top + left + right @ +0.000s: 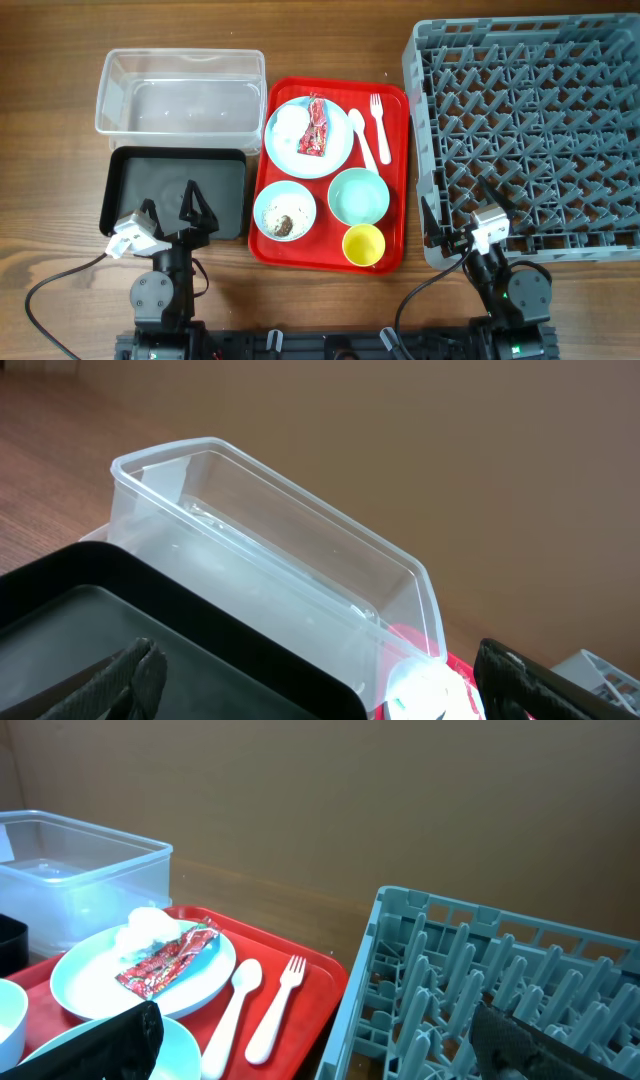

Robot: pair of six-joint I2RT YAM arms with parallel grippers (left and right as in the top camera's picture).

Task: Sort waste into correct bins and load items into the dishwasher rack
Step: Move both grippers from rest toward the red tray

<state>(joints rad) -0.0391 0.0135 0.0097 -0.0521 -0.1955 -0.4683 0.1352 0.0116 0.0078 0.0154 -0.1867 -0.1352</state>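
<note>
At the very start of the job. No waste in a bin yet, and no dish in the rack [530, 120].

In the middle of the table [60, 60], a red tray [395, 200] full of things:
- at 12 o'clock, the plate [335, 152], with the wrapper [318, 127] and the tissue [290, 120] on it, touching each other
- at 1 o'clock, the fork [377, 125] and spoon [362, 140], side by side
- at 8 o'clock, the blue bowl [263, 203] with rice [285, 222] inside
- near the middle, the green bowl [358, 197]
- at 5 o'clock, the cup [364, 245]

At 10 o'clock on the table, the tub [180, 100], with nothing inside. Just below it, at 8 o'clock, the black tray [165, 180], also bare. At 3 o'clock, the big rack.

Left tool [172, 215]: wide open, holding nothing, over the near end of the black tray. Right tool [462, 212]: wide open too, holding nothing, at the near left corner of the rack.

Next, most likely: waste first. Reach the left tool toward 1 o'clock, come down over the wrapper and pinch it softly. Take care not to grab the tissue with it or push the plate. Then carry it to a bin. Cannot tell from here which bin takes which waste.
</note>
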